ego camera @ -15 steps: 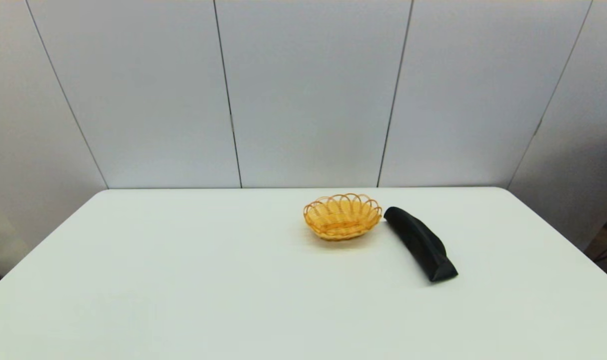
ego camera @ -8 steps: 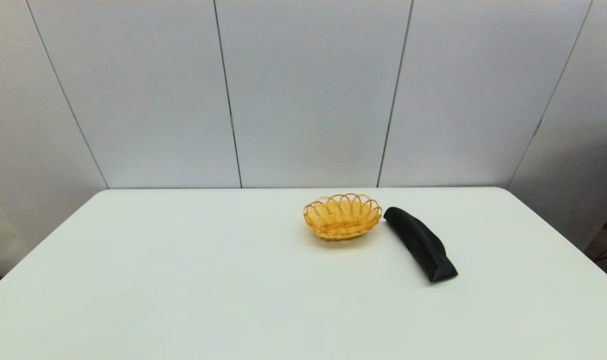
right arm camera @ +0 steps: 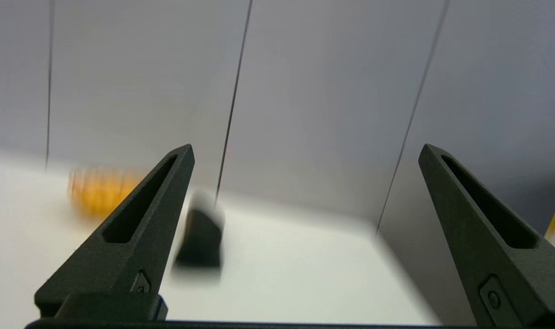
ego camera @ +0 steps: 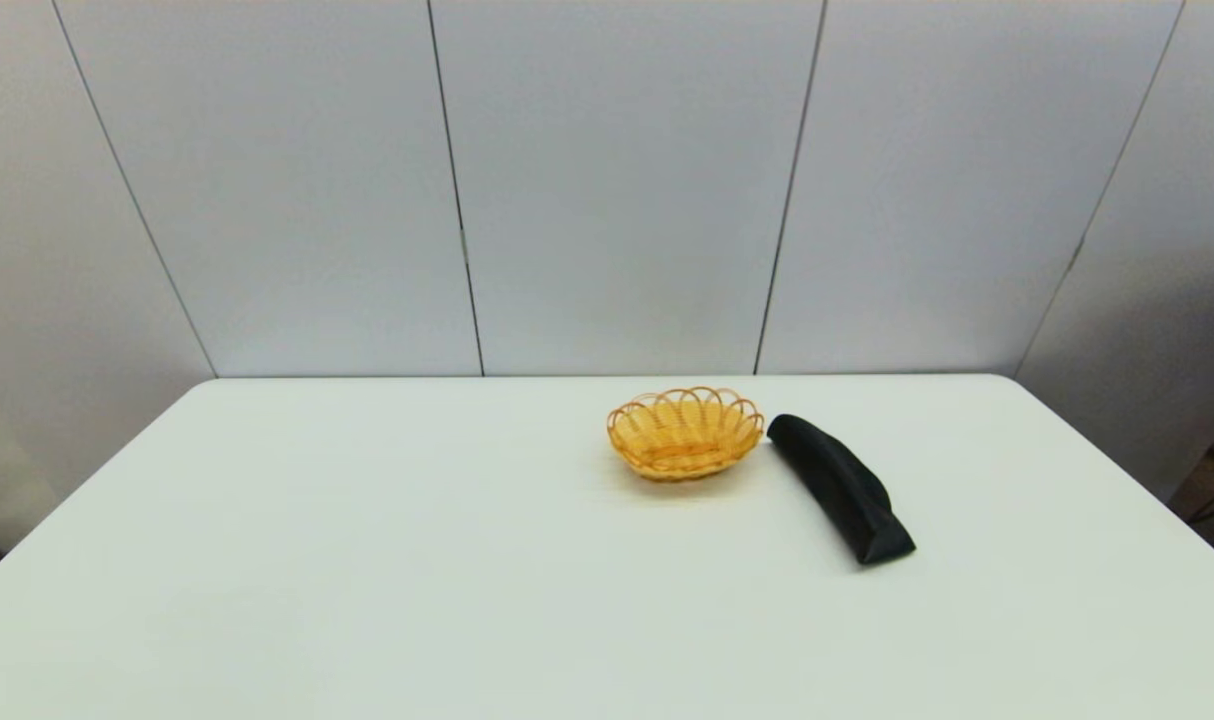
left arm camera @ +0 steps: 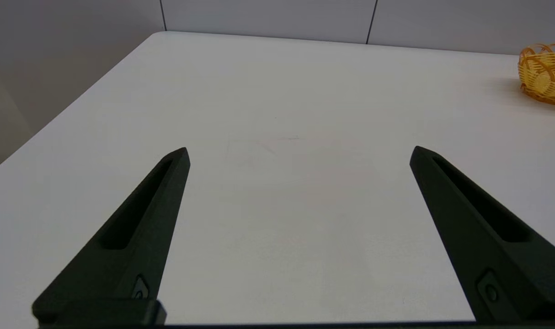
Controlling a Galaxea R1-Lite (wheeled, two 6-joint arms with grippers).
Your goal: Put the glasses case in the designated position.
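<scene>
Glasses case (ego camera: 840, 487) is lying flat on the white desk (ego camera: 367, 560), on my right half, towards the far edge. Its long axis is running diagonally: rounded end pointing far and to the left, just beside the wicker basket (ego camera: 685, 432), can't tell if they're touching; wedge-shaped end pointing near and to the right, towards me. I'm reading no brand, label or writing on the case or the basket.

Neither arm is showing in the head view. Left tool (left arm camera: 299, 152) is hovering over bare desk on the left side w/ its fingers (left arm camera: 140, 228) spread wide and nothing btwn them; the basket is sitting well off at the edge of that wrist view. Right tool (right arm camera: 305, 153) is also gaping wide, gripping nothing, and looking across the desk towards the grey wall panels (ego camera: 617, 180). In the right wrist view I'm seeing the case end-on, wedge end facing the camera, well ahead of the fingers (right arm camera: 136, 228) and apart from them, w/ the basket as an orange smear beyond it.
</scene>
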